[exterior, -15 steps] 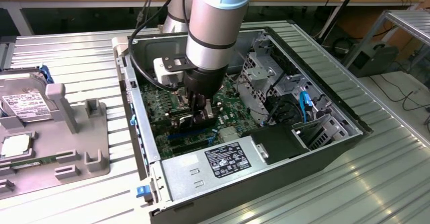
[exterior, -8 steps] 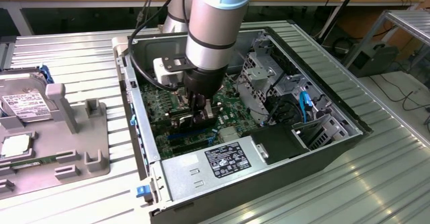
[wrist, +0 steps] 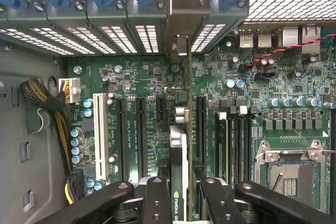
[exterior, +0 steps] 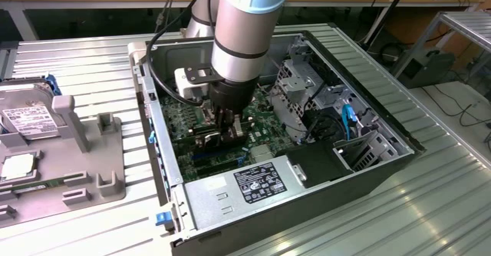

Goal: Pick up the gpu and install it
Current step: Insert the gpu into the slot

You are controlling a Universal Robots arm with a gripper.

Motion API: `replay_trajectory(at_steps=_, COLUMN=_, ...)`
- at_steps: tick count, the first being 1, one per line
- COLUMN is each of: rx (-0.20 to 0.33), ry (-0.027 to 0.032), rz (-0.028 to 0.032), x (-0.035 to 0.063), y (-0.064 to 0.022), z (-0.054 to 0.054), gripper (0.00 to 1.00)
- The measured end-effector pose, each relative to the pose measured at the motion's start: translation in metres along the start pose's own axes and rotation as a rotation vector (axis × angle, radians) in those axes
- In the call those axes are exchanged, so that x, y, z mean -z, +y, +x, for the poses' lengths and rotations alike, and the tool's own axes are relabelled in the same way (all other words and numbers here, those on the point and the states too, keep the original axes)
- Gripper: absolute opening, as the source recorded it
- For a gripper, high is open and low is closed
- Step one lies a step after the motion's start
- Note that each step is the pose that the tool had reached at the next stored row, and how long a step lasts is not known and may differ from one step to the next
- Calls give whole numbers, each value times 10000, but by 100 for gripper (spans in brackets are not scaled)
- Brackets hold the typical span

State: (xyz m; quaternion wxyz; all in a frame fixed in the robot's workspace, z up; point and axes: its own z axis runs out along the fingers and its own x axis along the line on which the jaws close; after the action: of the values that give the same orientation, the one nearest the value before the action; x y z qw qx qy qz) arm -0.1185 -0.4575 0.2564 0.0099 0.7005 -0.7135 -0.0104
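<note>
Gripper [wrist: 177, 195] clamps the gpu [wrist: 178, 150] edge-on above the motherboard [wrist: 131, 82]; slight misalignment could jam it beside its slot.

The exterior view looks down at a slant from above and to one side of an open computer case [exterior: 307, 169] lying on a ribbed metal tabletop [exterior: 84, 77]. It stands far enough back to take in the whole case, a grey fixture [exterior: 69, 152] on the exterior view's left, and benches at the far edge. The arm [exterior: 245, 31] reaches down into the case at mid-frame.

The wrist view sits just above the gripper [wrist: 178, 198] inside the case, facing straight along the fingers [wrist: 157, 203] onto the motherboard [wrist: 131, 82], very near it, with the gpu [wrist: 178, 150] seen edge-on.

Both views share the green motherboard [exterior: 192, 123] and the gripper [exterior: 229, 130].
</note>
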Motion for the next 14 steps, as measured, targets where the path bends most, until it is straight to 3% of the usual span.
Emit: replay_trajectory(at_steps=14, rx=-1, ry=-16, rz=8, x=-57, y=2, z=-2, gripper=28)
